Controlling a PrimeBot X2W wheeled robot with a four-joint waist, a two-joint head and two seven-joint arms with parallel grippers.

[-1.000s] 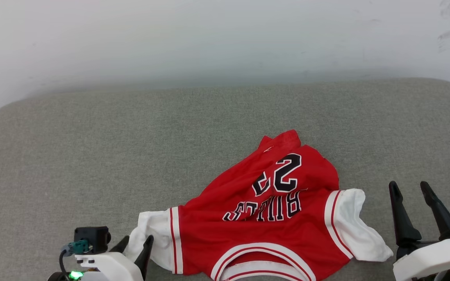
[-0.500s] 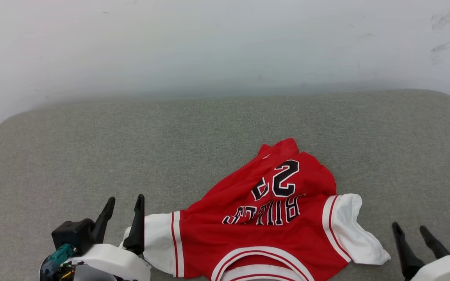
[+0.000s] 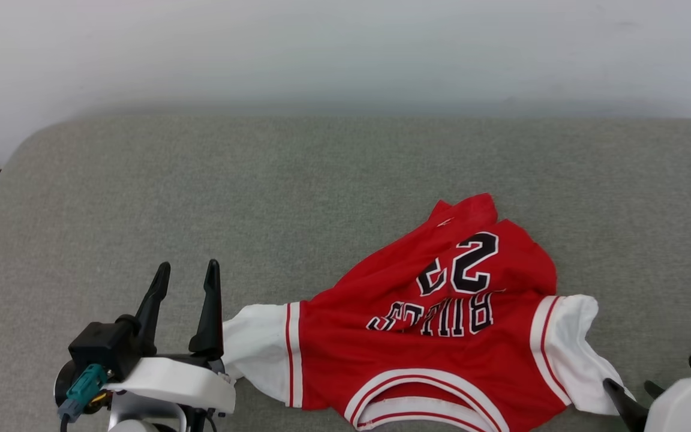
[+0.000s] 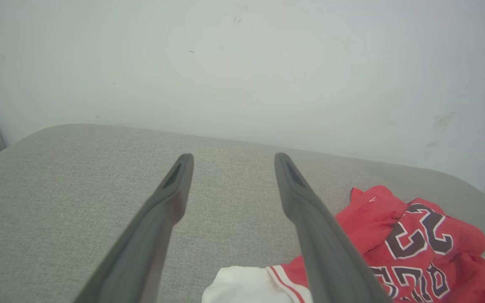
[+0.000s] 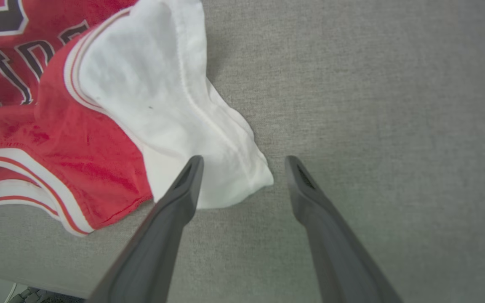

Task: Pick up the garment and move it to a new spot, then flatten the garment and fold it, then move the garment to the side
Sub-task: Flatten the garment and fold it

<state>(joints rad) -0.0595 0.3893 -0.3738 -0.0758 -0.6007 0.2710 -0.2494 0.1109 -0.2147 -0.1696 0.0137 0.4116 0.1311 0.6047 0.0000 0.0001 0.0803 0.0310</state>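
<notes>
Backdrop: a plain, pale, matt wall (image 3: 345,48) rises behind everything I can see.
Surface: a grey-green padded surface (image 3: 249,180) covered in woven cloth, with rounded far corners.
Garment: the red jersey-style T-shirt with white sleeves (image 3: 441,348) lies right of centre at the near edge. Its collar faces me, so the black white-outlined lettering reads upside down in the head view.
Lie: the sleeve-to-sleeve axis runs left to right across my view. The far hem is rucked up into a ridge, so I judge flattening is still to do.
Left end effector (image 3: 188,267): fingers spread wide, nothing between them. The garment lies to its right, with the inner finger just beside the left white sleeve (image 3: 258,348). They do not touch.
Right end effector (image 5: 244,160): also spread wide and holding nothing. It sits at the tip of the right white sleeve (image 5: 162,105), and its inner finger overlaps the cuff in the right wrist view.
Nearer arm: each has its own sleeve close. I judge the right better placed for a pinch.
Cloth: thin and limp with a slight sheen. The sleeves look like soft cotton with stitched hems.
Trim: red-and-white striped bands (image 3: 423,390) at the collar and sleeve seams.
</notes>
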